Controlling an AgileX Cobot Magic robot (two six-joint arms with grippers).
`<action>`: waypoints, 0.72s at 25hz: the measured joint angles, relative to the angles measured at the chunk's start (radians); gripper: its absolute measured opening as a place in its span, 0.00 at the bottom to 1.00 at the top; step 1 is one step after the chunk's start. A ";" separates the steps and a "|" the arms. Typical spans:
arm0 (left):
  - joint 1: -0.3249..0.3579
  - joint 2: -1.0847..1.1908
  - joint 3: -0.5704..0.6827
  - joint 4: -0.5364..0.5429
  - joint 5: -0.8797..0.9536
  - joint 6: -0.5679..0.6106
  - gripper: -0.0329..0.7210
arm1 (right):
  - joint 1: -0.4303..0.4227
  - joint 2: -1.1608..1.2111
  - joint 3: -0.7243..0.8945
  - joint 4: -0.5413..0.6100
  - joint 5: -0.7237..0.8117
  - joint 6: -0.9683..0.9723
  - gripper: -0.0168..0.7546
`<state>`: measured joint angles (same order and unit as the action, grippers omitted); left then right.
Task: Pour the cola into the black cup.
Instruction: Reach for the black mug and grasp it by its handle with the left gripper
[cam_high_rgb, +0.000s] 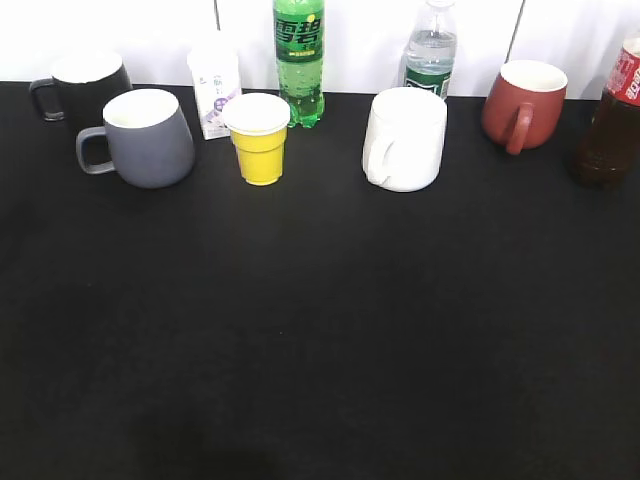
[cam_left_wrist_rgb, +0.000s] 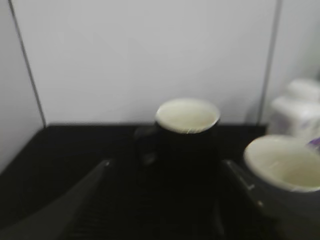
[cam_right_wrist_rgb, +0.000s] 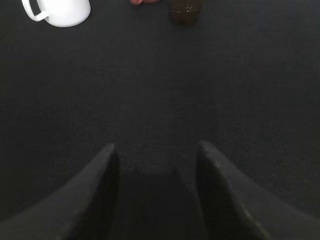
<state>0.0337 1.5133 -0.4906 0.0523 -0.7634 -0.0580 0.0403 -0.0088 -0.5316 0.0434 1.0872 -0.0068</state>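
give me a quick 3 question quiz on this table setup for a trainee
1. True or false: the cola bottle stands at the far right edge of the table, right of the red-brown mug.
2. Which mug stands right in front of the left gripper? A white mug, B black mug, C yellow cup
3. Fill in: the right gripper holds ____.

Key
1. True
2. B
3. Nothing; its fingers are spread over bare table.

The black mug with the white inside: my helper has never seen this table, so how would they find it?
Look along the white wall to the table's far left corner. There stands the black mug with the white inside, directly behind the grey mug. Same shape, but its body is black, and its loop handle points left.
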 joint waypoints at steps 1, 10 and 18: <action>0.017 0.080 -0.042 0.009 -0.014 0.000 0.66 | 0.000 0.000 0.000 0.000 0.000 0.000 0.52; 0.044 0.570 -0.501 0.048 -0.022 0.000 0.59 | 0.000 0.000 0.000 0.000 0.000 0.000 0.52; 0.048 0.753 -0.807 0.091 0.063 0.000 0.51 | 0.000 0.000 0.000 0.000 0.000 0.000 0.52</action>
<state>0.0812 2.2663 -1.2972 0.1432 -0.7006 -0.0580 0.0403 -0.0088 -0.5316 0.0434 1.0872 -0.0068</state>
